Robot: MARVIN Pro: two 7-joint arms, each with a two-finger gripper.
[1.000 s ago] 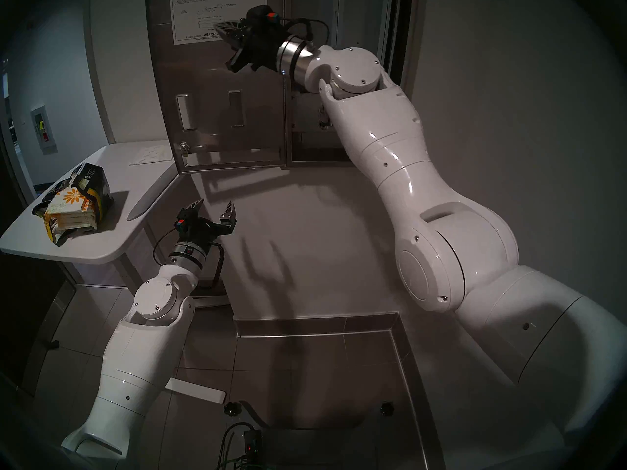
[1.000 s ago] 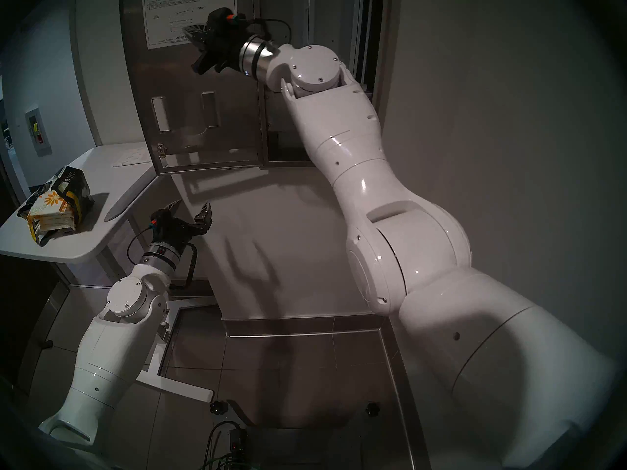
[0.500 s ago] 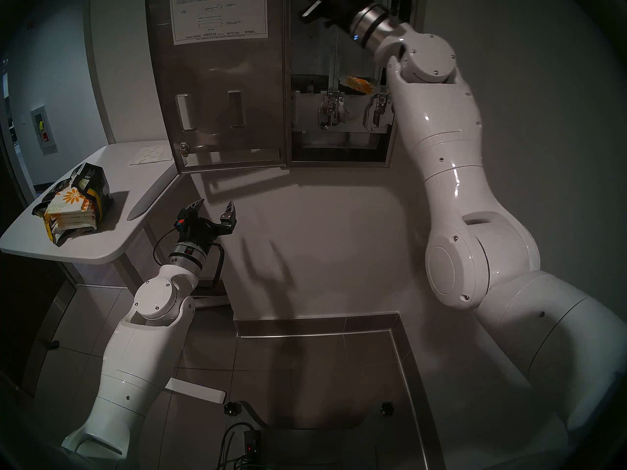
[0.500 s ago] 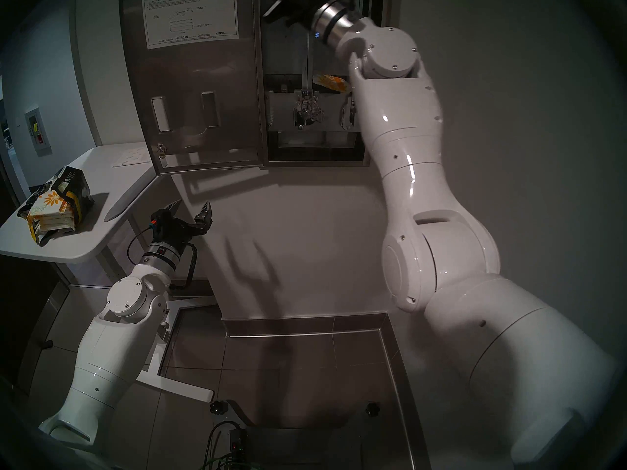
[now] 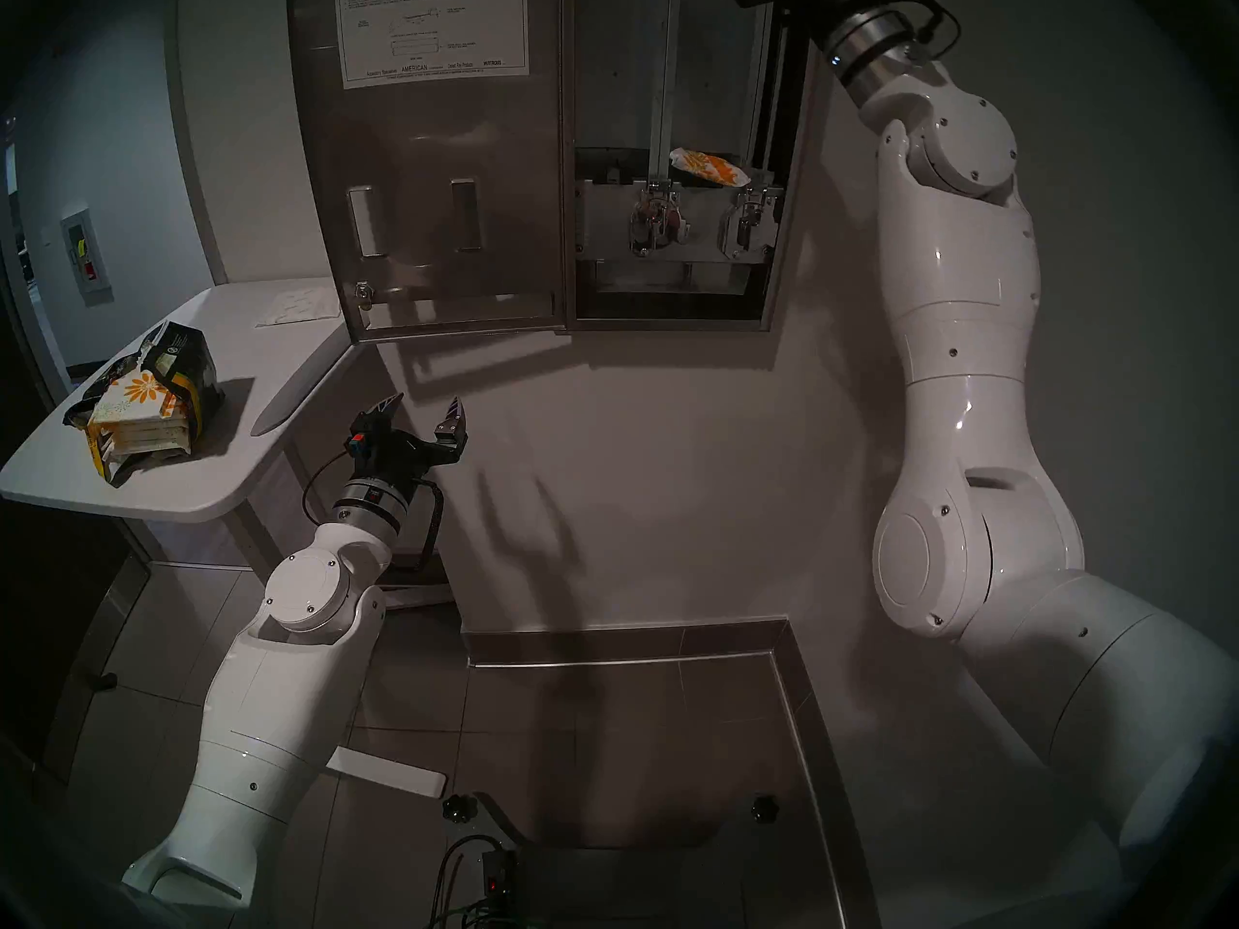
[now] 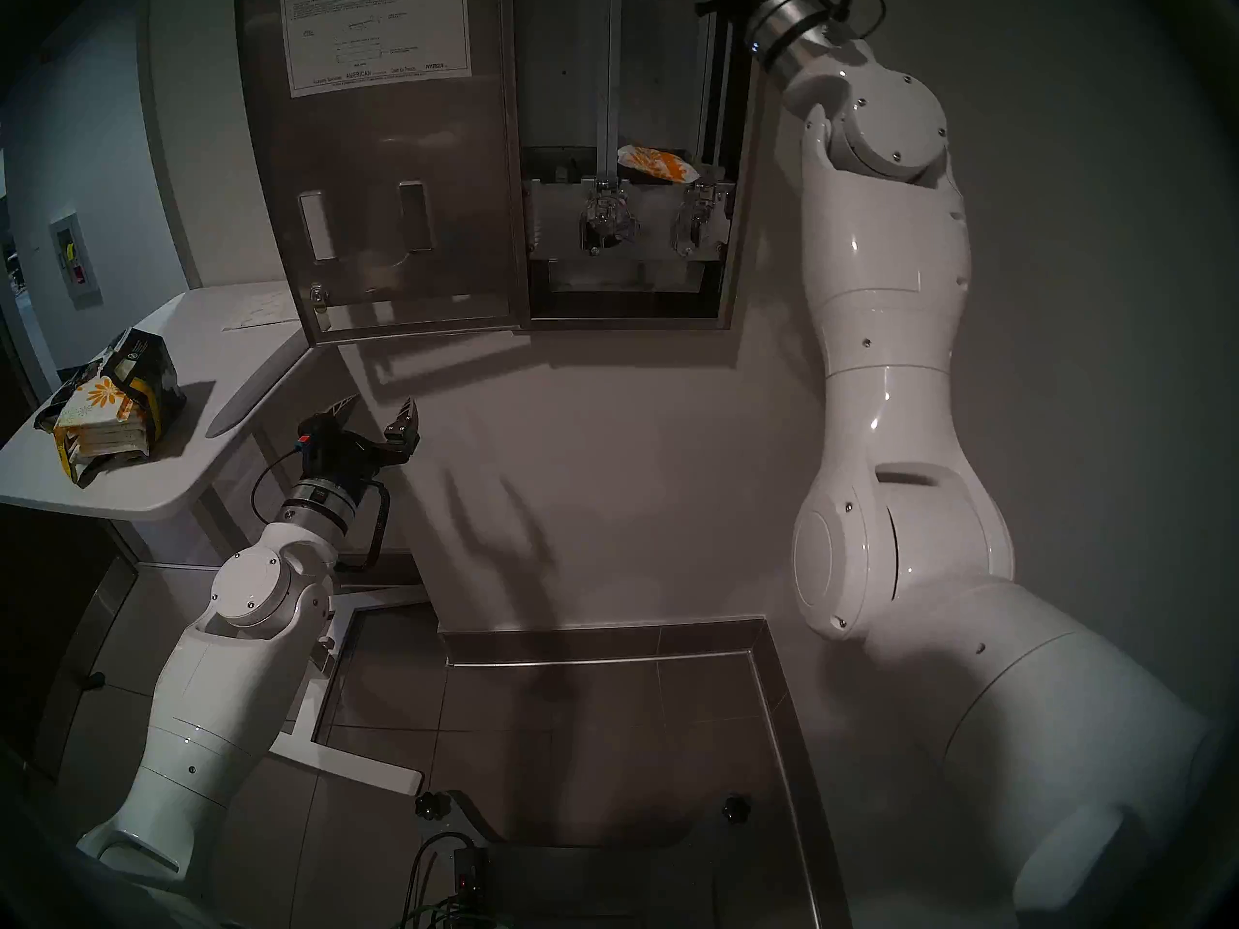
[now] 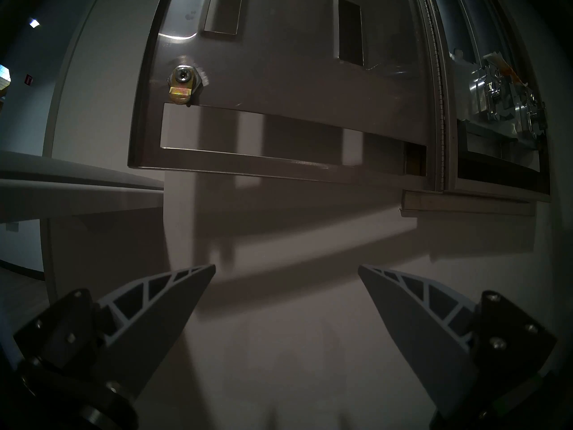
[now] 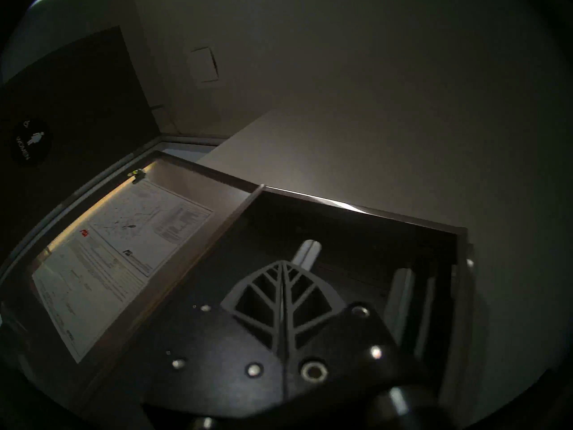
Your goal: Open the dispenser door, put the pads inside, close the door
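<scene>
- The dispenser hangs on the far wall with the door swung fully open to the left, its white instruction sheet facing out.
- One pad, white with an orange print, lies inside the cabinet on the shelf above the right of the two chrome levers.
- The right gripper is raised at the cabinet's top right corner, well above that pad and apart from it; its two fingers are pressed together tip to tip with nothing between them.
- The left gripper hangs low, below the open door's bottom edge and near the wall, its fingers spread wide and empty.
- The remaining pads sit stacked in a torn black-and-yellow bag on the white table to the left, just left of the left gripper and apart from it.
</scene>
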